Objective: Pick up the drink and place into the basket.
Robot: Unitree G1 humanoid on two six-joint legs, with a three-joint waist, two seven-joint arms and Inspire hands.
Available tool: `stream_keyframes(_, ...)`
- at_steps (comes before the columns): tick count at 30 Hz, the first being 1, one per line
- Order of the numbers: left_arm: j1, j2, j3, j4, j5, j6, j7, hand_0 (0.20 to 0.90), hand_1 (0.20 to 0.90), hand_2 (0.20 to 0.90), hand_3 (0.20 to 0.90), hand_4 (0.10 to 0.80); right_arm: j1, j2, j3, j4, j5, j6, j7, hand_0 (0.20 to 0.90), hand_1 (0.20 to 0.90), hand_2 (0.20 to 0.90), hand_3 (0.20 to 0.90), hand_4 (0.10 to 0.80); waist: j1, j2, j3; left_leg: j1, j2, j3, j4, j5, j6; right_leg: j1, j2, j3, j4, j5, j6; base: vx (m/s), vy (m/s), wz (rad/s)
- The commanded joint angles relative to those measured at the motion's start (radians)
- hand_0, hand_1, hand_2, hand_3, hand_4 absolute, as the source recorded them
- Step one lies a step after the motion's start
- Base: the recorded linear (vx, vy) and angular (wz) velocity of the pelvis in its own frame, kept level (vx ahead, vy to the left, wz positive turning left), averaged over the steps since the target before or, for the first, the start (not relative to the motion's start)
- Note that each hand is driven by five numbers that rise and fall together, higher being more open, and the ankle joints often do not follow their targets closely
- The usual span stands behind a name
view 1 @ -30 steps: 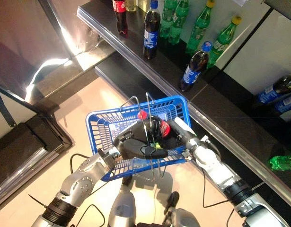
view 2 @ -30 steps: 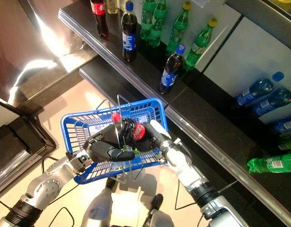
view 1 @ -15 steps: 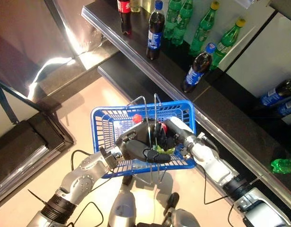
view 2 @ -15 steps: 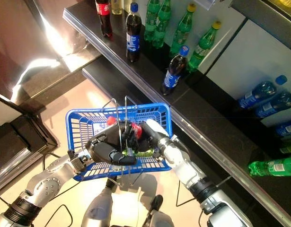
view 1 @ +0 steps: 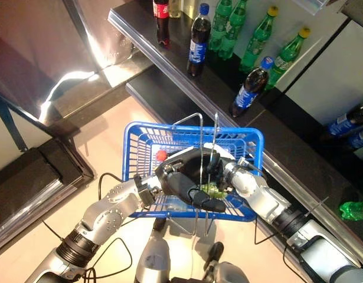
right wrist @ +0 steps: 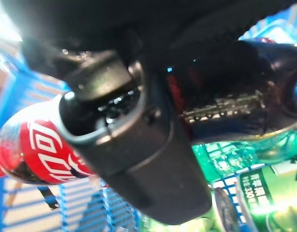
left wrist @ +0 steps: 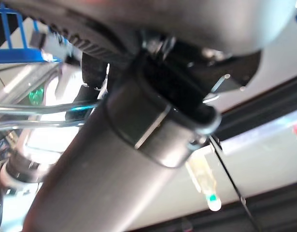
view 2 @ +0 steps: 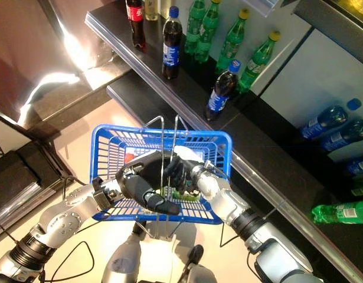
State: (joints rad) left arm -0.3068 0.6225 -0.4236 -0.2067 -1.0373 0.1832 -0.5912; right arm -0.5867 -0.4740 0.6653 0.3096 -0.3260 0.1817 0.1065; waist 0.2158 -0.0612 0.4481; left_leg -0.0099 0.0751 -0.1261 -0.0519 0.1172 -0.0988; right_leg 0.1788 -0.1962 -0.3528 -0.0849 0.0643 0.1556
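The cola bottle (right wrist: 37,154) is now lying down inside the blue basket (view 1: 252,134). A second ago it was riding higher between the two hands, with its red label plain in the head views. Now only its red cap (view 1: 161,155) is peeking out in the head views, at about 9 o'clock from the right hand (view 1: 223,172), which has sunk below the rim with it. The whole head view has also drifted, so the basket's apparent shift is partly the camera's.

In the right wrist view the right hand is bearing over the bottle, and its fingers appear to be curling round the dark body, though the hand's own bulk is hiding most of the contact. Green bottles (right wrist: 266,193) are already lying under it on the basket floor.

The left hand (view 1: 182,180) is gripping the wire handles (view 1: 202,132), its fingers wrapping round them and keeping the basket up. The shelf's standing bottles (view 1: 250,88) are at 12 to 1 o'clock of the basket, well apart from it.

Judging from this, the placing is nearly finished. What is remaining is for the right hand to be letting go and lifting clear between the handles without snagging them.
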Motion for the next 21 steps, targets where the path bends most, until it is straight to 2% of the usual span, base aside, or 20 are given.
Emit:
stream_keyframes(1,-0.134,-0.229,-0.054,-0.277,-0.108,-0.182,-0.223,0.3,0.3,0.3,0.2,0.1,-0.066,0.075,0.091,0.091,-0.03,-0.065,-0.045,0.3,0.3,0.3,0.2,0.1,0.004,0.005,-0.409,0.058,0.052,0.058,-0.035,-0.066,-0.002,0.024,-0.072,-0.011,-0.002,0.007,0.037,-0.003,0.002,0.08)
stream_keyframes(16,-0.171,-0.264,-0.08,-0.296,-0.099,-0.169,-0.221,0.3,0.3,0.3,0.2,0.1,-0.117,0.158,0.107,0.289,-0.069,-0.016,-0.064,0.3,0.3,0.3,0.2,0.1,0.027,-0.004,-0.413,0.06,0.049,0.044,-0.035,-0.067,0.0,0.031,-0.067,-0.02,-0.002,0.006,0.032,0.0,0.001,0.04)
stream_keyframes(17,-0.173,-0.268,-0.082,-0.301,-0.098,-0.166,-0.215,0.3,0.3,0.3,0.2,0.1,-0.121,0.166,0.107,0.304,-0.071,-0.007,-0.071,0.314,0.314,0.314,0.216,0.116,0.03,-0.005,-0.414,0.06,0.049,0.043,-0.035,-0.068,-0.001,0.032,-0.067,-0.022,-0.002,0.006,0.032,0.0,0.0,0.0)
stream_keyframes(18,-0.176,-0.271,-0.084,-0.302,-0.095,-0.165,-0.209,0.3,0.3,0.3,0.2,0.1,-0.125,0.171,0.108,0.317,-0.07,-0.003,-0.077,0.476,0.476,0.476,0.406,0.306,0.031,-0.005,-0.414,0.06,0.049,0.043,-0.035,-0.068,-0.001,0.032,-0.067,-0.022,-0.002,0.006,0.031,0.0,0.0,0.0)
stream_keyframes(19,-0.178,-0.274,-0.084,-0.302,-0.094,-0.163,-0.207,0.3,0.3,0.3,0.2,0.1,-0.127,0.174,0.106,0.327,-0.07,-0.002,-0.08,0.507,0.507,0.507,0.442,0.342,0.031,-0.006,-0.414,0.06,0.049,0.043,-0.035,-0.068,-0.001,0.032,-0.067,-0.023,-0.002,0.005,0.031,0.0,0.0,0.0)
stream_keyframes(20,-0.178,-0.275,-0.084,-0.301,-0.095,-0.162,-0.207,0.3,0.3,0.3,0.2,0.1,-0.128,0.176,0.105,0.333,-0.07,-0.001,-0.082,0.627,0.627,0.627,0.582,0.482,0.032,-0.006,-0.414,0.061,0.049,0.043,-0.035,-0.068,-0.001,0.032,-0.066,-0.022,-0.002,0.005,0.031,0.0,0.0,0.0)
stream_keyframes(21,-0.178,-0.276,-0.083,-0.302,-0.095,-0.162,-0.206,0.3,0.3,0.3,0.2,0.1,-0.129,0.179,0.104,0.338,-0.069,0.003,-0.082,0.86,0.86,0.86,0.853,0.753,0.032,-0.006,-0.414,0.061,0.049,0.042,-0.035,-0.068,-0.002,0.032,-0.066,-0.022,-0.002,0.005,0.031,0.0,0.0,0.0)
